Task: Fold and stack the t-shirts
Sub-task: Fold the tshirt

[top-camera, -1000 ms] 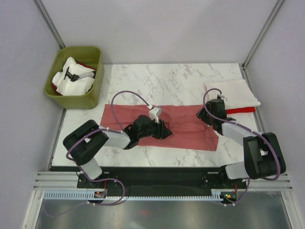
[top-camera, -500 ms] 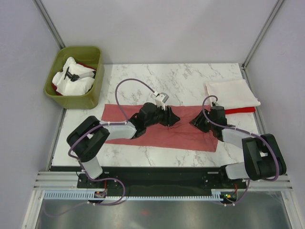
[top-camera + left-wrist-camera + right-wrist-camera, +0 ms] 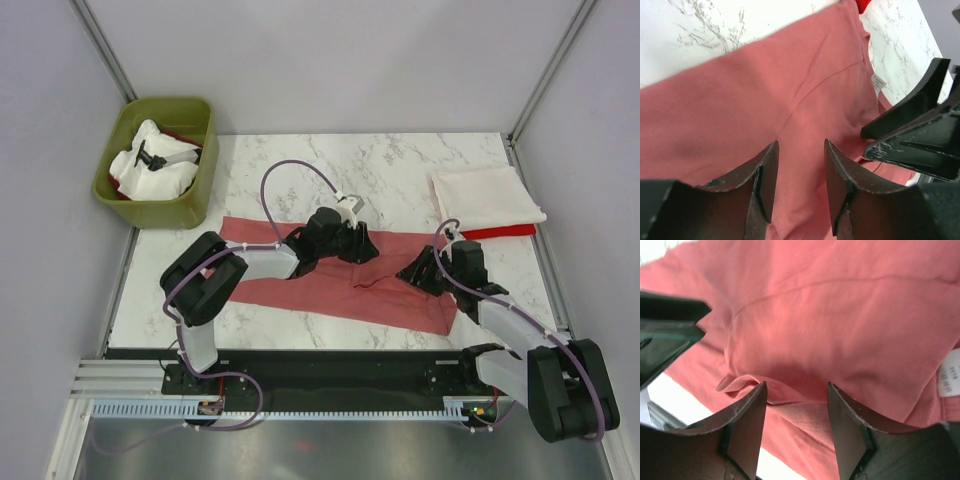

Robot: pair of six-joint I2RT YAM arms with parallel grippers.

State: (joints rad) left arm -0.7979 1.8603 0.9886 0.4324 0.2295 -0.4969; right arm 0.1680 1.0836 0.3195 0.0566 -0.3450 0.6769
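At the near edge of the table, the dusty salmon-red t-shirt (image 3: 300, 285) lies spread as a long band across the white marble-patterned table (image 3: 380, 170), running from the left side down toward the right arm. It looks folded lengthwise but not yet brought down to a compact square. The right gripper (image 3: 413, 275) hangs low over the shirt's right end with its jaws apart. A rumpled fold of cloth sits in the gap between them, and nothing looks pinched. The small white neck tag (image 3: 950, 372) shows just to one side.

A little farther in, the left gripper (image 3: 358, 245) hovers over the middle of the same shirt, near its far edge. Its jaws are also apart, with flat cloth below them.

Beyond that, at the far right, a folded cream-white t-shirt (image 3: 488, 195) rests on a bright red t-shirt (image 3: 500, 232), of which only a strip shows. I'd judge two shirts stacked and the salmon one mid-fold, its cross folds and stacking left to do (more may wait in the bin).

At the far left sits an olive-green plastic bin (image 3: 150, 212) holding crumpled white cloth (image 3: 150, 170). Plain pale grey walls (image 3: 330, 60) close in the space.
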